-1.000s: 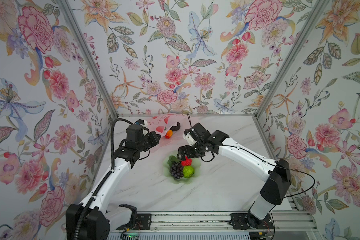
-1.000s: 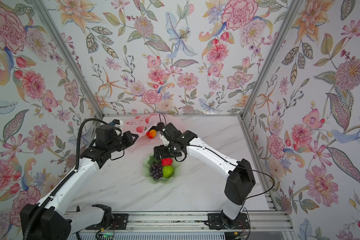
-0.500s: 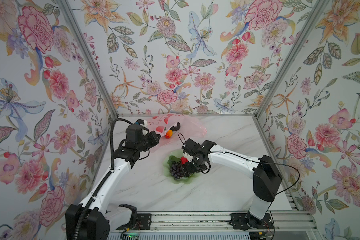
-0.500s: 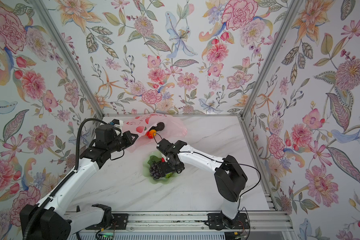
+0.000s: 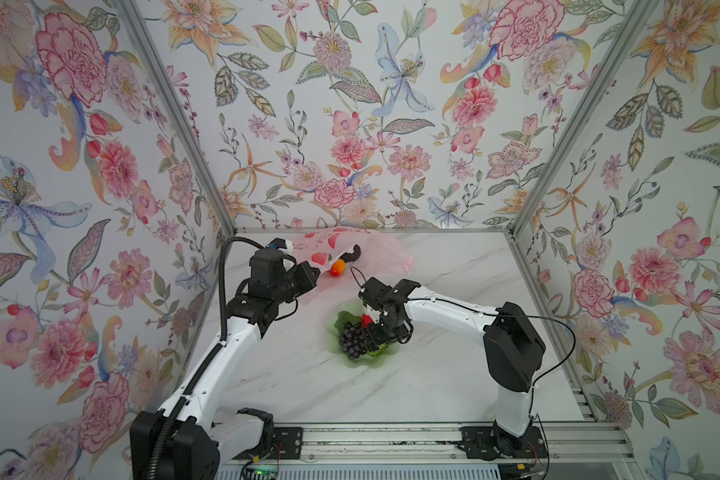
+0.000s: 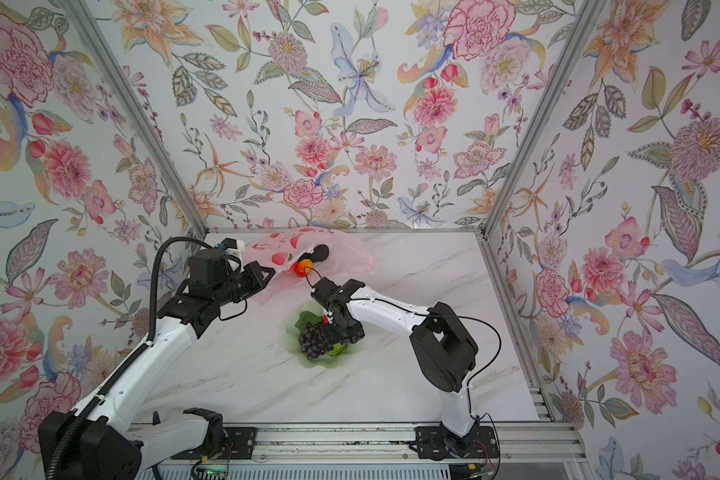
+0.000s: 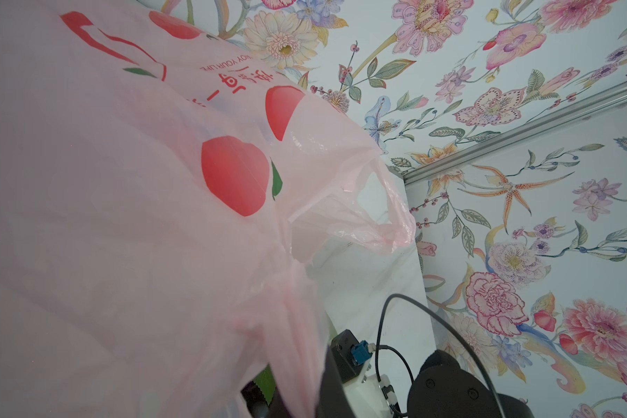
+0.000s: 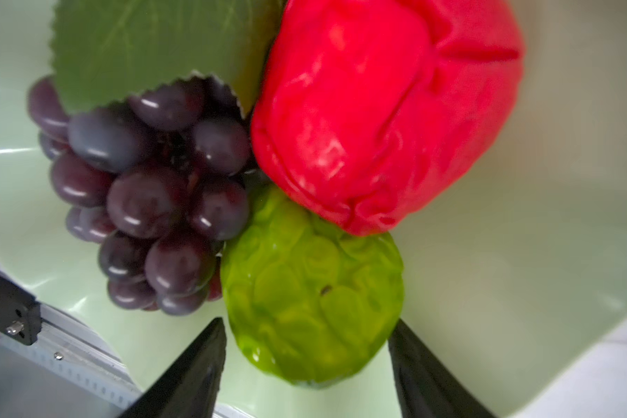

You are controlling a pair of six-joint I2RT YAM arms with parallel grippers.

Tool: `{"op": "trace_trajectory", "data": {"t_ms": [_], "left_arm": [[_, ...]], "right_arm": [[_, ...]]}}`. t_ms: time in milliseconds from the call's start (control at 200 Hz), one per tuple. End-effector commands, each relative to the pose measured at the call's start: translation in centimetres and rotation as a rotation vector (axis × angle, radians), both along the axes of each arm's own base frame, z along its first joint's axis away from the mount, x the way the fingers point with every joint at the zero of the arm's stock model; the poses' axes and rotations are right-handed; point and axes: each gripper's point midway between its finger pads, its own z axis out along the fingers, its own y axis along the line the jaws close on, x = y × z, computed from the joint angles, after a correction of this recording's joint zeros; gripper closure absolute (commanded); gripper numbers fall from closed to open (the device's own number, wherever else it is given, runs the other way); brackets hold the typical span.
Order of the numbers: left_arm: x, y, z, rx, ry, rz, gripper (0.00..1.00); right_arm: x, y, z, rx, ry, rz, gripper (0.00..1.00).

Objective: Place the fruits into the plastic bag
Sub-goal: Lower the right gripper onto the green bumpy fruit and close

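The pink plastic bag (image 5: 381, 253) lies at the back of the table, and my left gripper (image 5: 310, 272) is shut on its gathered edge, holding the mouth up. Bag film (image 7: 124, 217) fills the left half of the left wrist view and hides the jaws. An orange-red mango (image 5: 338, 268) and a dark fruit (image 5: 353, 253) lie inside the bag. My right gripper (image 8: 306, 322) is down in the dish, open, with a finger close on each side of the bumpy green fruit (image 8: 312, 289). Purple grapes (image 8: 152, 202) and a red pepper (image 8: 384, 108) lie against that fruit.
The pale green scalloped dish (image 5: 336, 322) sits mid-table, in front of the bag. Flowered walls close in the left, back and right sides. The arm bases stand on a metal rail (image 5: 391, 440) at the front edge.
My right gripper has dropped from above the dish down onto the green fruit, and its jaws have narrowed. The left arm has kept still with the bag.
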Motion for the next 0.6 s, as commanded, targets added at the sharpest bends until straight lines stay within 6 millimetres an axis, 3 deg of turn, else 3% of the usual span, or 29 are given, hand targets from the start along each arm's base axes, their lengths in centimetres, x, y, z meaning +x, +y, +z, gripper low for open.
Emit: {"op": "trace_trajectory", "data": {"t_ms": [0,330,596], "left_arm": [[-0.3,0.5,0.4,0.001,-0.011,0.008,1.00],[-0.3,0.4,0.0,-0.006,-0.001,0.009,1.00],[-0.4,0.5,0.0,-0.009,-0.002,0.012,1.00]], "right_arm": [[0.6,-0.1,-0.2,-0.019,-0.007,0.008,0.31],[1.3,0.1,1.4,0.002,-0.057,-0.007,0.56],[1.0,-0.5,4.1,0.060,-0.083,-0.042,0.60]]}}
